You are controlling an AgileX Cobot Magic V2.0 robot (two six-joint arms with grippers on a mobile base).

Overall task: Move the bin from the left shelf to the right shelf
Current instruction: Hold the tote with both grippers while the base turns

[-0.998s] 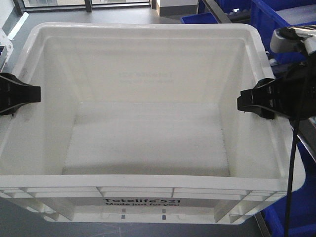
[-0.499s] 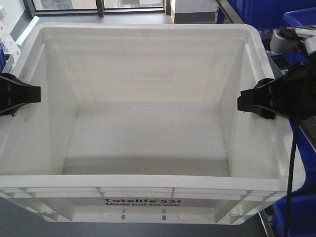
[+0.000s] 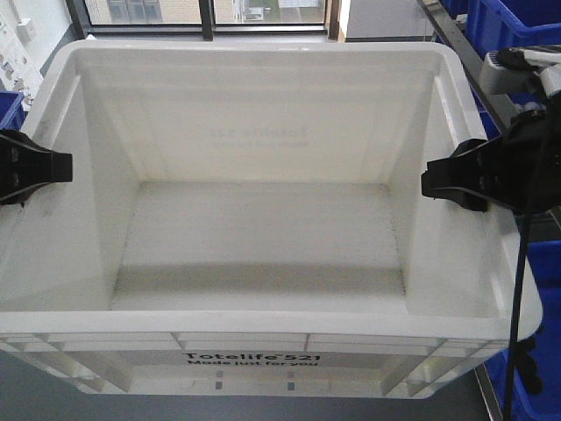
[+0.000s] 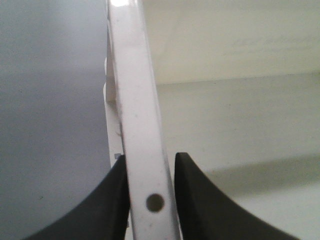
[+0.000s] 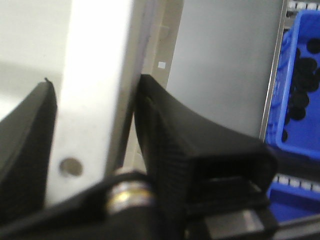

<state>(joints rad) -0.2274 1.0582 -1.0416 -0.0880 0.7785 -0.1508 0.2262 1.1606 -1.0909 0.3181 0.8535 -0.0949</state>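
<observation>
The bin [image 3: 263,324], a large white translucent tote printed "Totelife 521", fills the front view and is empty. My left gripper [image 3: 61,168] is shut on its left rim, and my right gripper [image 3: 431,181] is shut on its right rim. In the left wrist view the left gripper [image 4: 148,172] has both black fingers pressed to the bin's rim [image 4: 137,100]. In the right wrist view the right gripper [image 5: 95,100] clamps the bin's rim [image 5: 95,75] the same way. The bin is held up between the two arms. Neither shelf shows clearly.
Dark blue plastic bins [image 3: 513,26] stand at the upper right and another blue bin [image 3: 535,386] at the lower right; one blue bin [image 5: 300,75] holds small black parts. A metal rail [image 3: 465,53] runs along the right. Grey floor [image 4: 50,100] lies below; windows [image 3: 202,10] are ahead.
The background has slid past behind the bin: the blue bins shifted right and more of the windows came into view. Both grippers keep the same hold on the rim.
</observation>
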